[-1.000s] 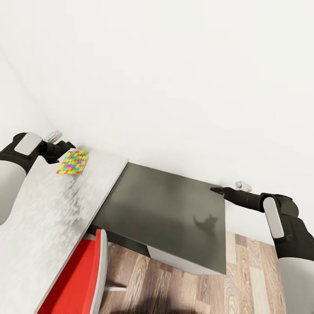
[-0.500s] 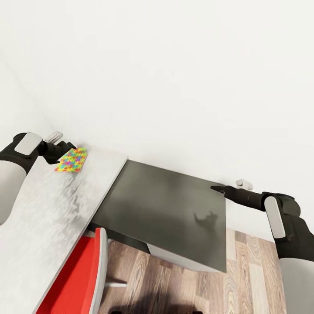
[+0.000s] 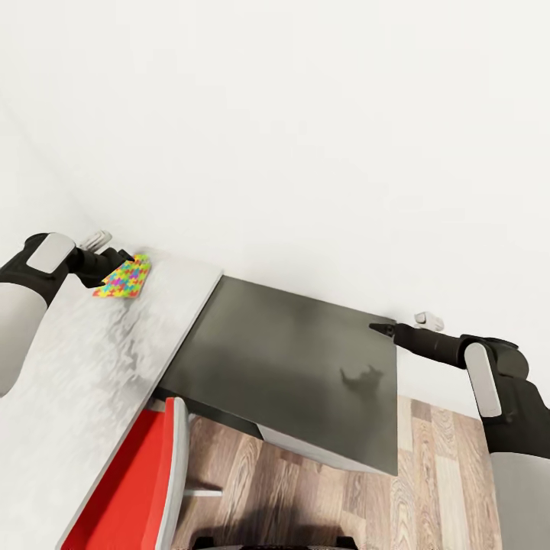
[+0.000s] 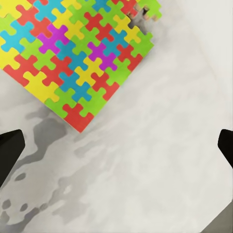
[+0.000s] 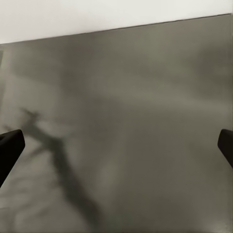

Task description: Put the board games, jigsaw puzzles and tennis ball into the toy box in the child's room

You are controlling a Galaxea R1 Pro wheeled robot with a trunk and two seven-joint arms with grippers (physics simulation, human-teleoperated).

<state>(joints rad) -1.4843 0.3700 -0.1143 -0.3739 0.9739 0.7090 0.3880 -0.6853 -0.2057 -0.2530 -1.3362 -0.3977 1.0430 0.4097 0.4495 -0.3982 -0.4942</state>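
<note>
Jigsaw puzzle (image 3: 124, 276) lay on light grey part of table (image 3: 76, 382), near back wall, just beside left gripper (image 3: 114, 260). In left wrist view the puzzle (image 4: 73, 53) sat ahead of the wide-apart fingertips (image 4: 9, 150), nothing between them. Right gripper (image 3: 380, 330) hung over dark wing's far corner, fingers apart, holding nothing. Red chair (image 3: 134, 489) stood by table edge.

Head high; wrists close over table (image 3: 290, 359)
</note>
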